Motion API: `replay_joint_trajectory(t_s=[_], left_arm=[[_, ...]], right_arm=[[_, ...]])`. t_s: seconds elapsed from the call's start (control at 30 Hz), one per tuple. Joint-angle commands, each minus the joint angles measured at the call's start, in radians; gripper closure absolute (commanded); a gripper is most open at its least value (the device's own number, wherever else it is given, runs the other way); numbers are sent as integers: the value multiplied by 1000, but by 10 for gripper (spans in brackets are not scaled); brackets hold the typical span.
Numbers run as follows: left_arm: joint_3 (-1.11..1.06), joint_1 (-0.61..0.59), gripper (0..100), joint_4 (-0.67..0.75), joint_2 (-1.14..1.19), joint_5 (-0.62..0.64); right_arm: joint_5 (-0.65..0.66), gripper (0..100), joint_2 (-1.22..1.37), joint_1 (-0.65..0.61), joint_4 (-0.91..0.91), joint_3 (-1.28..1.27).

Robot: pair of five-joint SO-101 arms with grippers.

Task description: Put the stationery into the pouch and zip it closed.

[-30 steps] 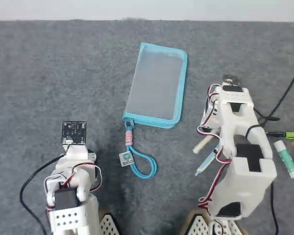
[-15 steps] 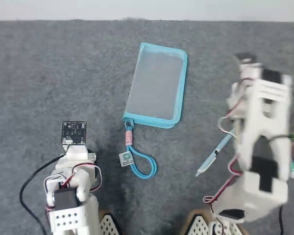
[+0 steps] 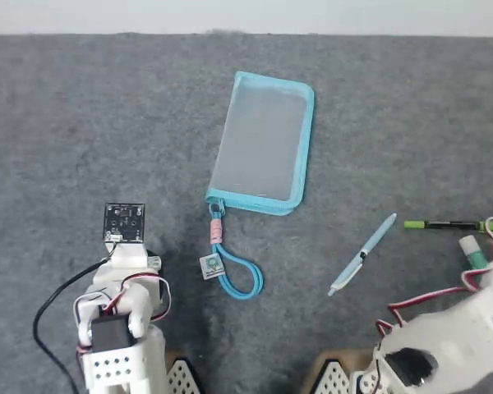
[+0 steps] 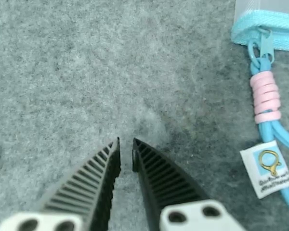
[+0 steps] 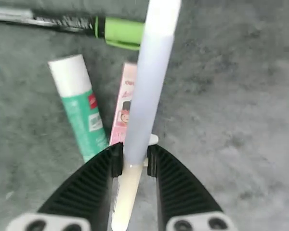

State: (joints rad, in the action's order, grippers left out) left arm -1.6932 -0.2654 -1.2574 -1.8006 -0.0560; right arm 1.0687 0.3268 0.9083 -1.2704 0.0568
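The translucent blue-edged pouch [image 3: 263, 152] lies flat mid-table, its zipper pull [image 4: 264, 41] carrying pink beads and a blue strap [image 3: 234, 275] with a tag. A light-blue pen [image 3: 363, 254] lies to its right. Farther right are a green-capped marker [image 3: 452, 223] and a green glue stick [image 3: 475, 250]. My right gripper [image 5: 134, 154] is shut on a pale pen [image 5: 149, 82], held above the glue stick [image 5: 82, 115], a pink eraser [image 5: 127, 96] and the marker [image 5: 119, 32]. My left gripper [image 4: 125, 144] is slightly open and empty, low over the mat, short of the strap.
Grey felt mat [image 3: 82, 123] covers the table. The left arm [image 3: 119, 312] sits at the near left, the right arm [image 3: 448, 341] at the near right corner. The tag [image 4: 266, 168] lies beside the left gripper.
The right arm swung from beside the pouch to the near right edge, carrying the pale pen, and uncovered the light-blue pen. The left arm stayed still.
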Motion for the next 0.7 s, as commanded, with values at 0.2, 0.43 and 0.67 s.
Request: replay_joint_trajectory(t_s=[0.2, 0.43, 0.67], left_arm=[[7, -3, 953, -3, -21, 6], [7, -3, 953, -3, -21, 6], [7, -3, 953, -3, -21, 6]], right_arm=[[21, 983, 82, 15, 128, 52], [18, 824, 81, 13, 101, 52], [14, 839, -36, -38, -16, 54]])
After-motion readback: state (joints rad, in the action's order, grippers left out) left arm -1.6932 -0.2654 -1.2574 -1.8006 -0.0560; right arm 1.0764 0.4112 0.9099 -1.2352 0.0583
